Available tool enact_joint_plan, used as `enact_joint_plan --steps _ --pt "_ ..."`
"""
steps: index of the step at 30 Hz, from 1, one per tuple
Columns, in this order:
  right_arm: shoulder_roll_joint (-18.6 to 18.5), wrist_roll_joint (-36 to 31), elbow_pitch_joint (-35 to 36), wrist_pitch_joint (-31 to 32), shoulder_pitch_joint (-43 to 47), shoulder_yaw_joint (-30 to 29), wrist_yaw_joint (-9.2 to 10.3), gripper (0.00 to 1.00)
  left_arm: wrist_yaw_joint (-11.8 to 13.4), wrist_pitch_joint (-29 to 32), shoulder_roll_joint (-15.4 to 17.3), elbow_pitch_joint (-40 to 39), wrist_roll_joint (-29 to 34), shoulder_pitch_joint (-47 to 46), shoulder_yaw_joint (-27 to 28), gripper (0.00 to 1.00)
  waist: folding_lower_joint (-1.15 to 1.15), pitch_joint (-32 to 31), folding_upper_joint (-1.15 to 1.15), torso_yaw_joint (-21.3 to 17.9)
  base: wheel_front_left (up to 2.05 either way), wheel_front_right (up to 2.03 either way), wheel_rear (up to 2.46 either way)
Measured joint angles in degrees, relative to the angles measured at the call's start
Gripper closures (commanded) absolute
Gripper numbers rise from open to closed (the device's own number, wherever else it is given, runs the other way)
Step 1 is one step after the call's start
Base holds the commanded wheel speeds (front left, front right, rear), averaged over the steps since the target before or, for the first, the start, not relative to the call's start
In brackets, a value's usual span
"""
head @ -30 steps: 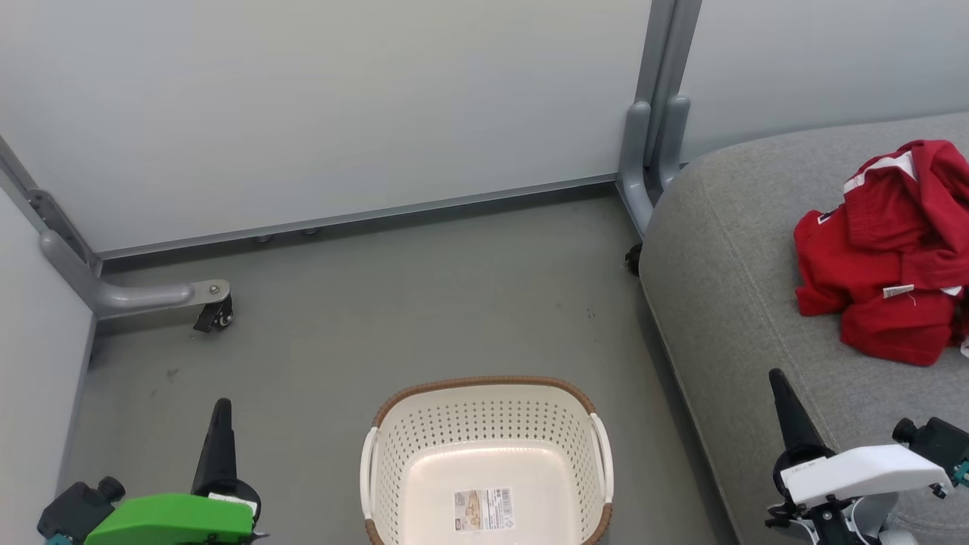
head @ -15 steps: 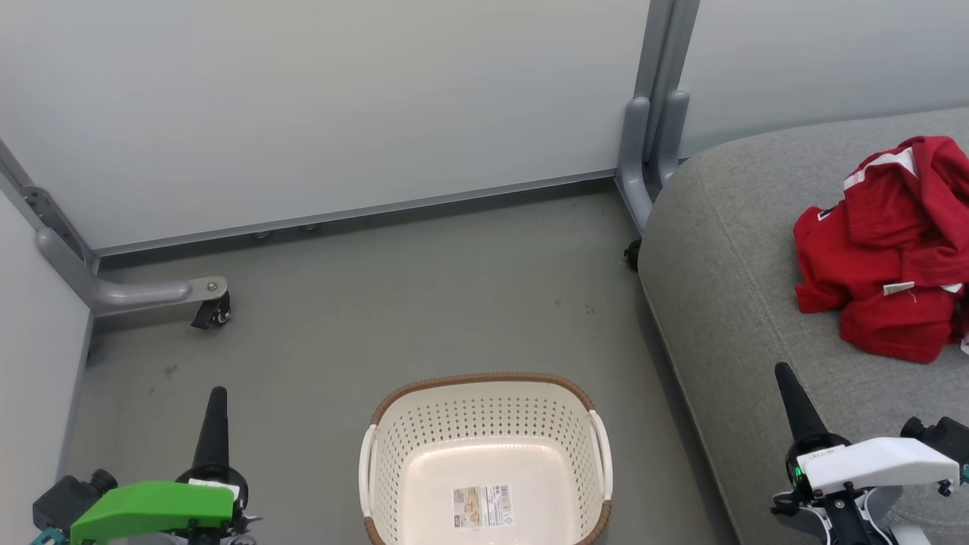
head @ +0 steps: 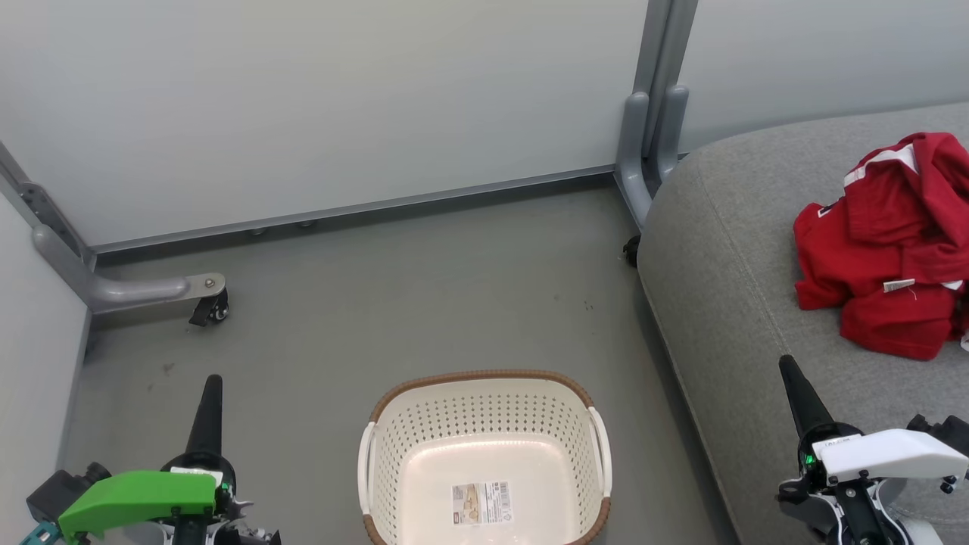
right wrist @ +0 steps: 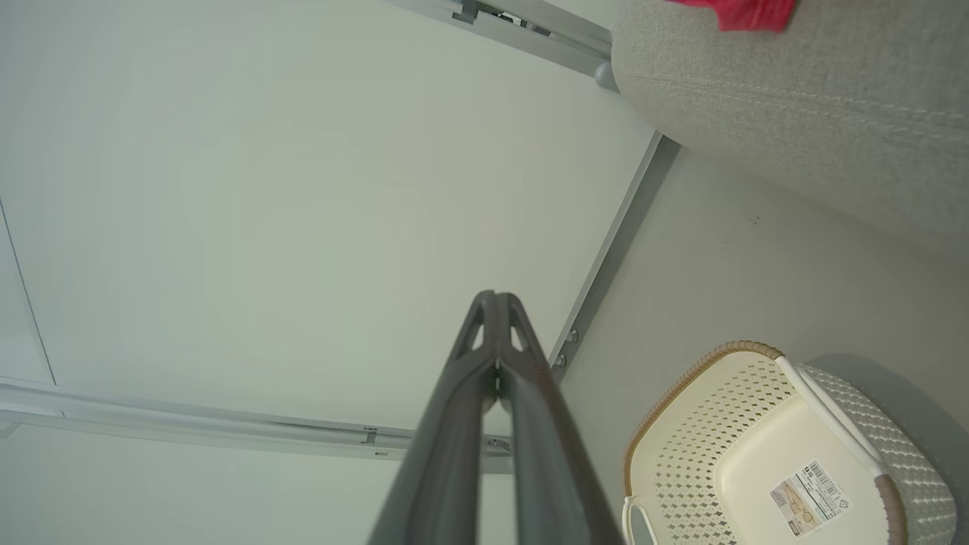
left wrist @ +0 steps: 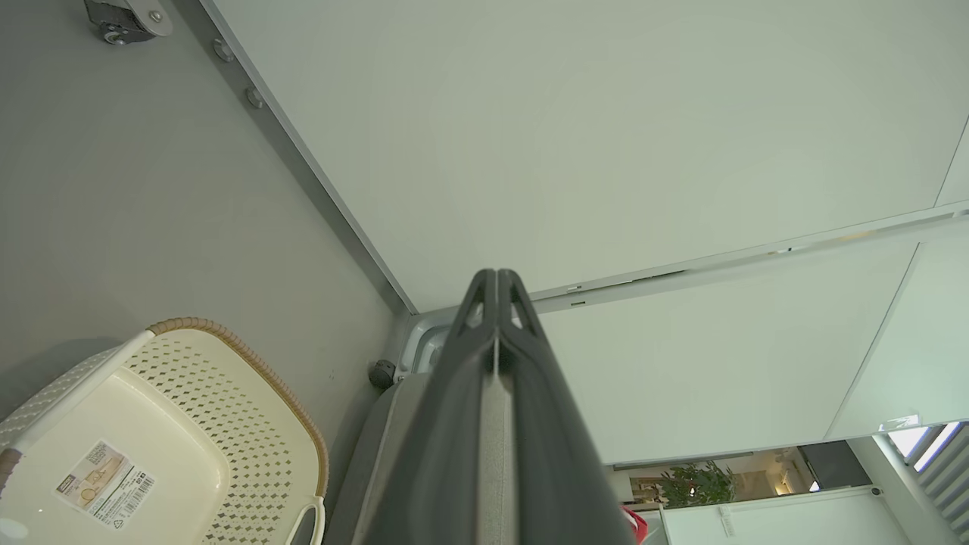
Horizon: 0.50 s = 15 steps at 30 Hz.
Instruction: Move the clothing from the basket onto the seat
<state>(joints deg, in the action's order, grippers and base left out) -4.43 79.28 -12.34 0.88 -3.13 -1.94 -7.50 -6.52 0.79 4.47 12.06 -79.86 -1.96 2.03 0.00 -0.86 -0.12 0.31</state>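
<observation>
Dark-fingered left gripper [head: 213,384] and right gripper [head: 788,369] I see pinched together, empty; crumpled bright red clothing [head: 886,250] lies on light-grey fabric seat [head: 727,250].

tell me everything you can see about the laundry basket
The basket is a small cream-white plastic tub with perforated walls, a brown woven-look rim and white side handles. It stands upright on the grey floor, just left of the seat and apart from it. It holds no clothing; a printed label is stuck to its smooth bottom. Nothing touches it but the floor.
</observation>
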Motion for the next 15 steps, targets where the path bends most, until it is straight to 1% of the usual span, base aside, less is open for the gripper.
enact_joint_plan --steps 15 --pt "0.0 6.8 -0.7 1.9 -1.2 -1.2 0.01 1.00 -0.4 1.8 0.0 1.0 -6.6 -1.7 1.1 1.00 0.00 0.5 0.00 -0.1 0.00 0.00 0.00"
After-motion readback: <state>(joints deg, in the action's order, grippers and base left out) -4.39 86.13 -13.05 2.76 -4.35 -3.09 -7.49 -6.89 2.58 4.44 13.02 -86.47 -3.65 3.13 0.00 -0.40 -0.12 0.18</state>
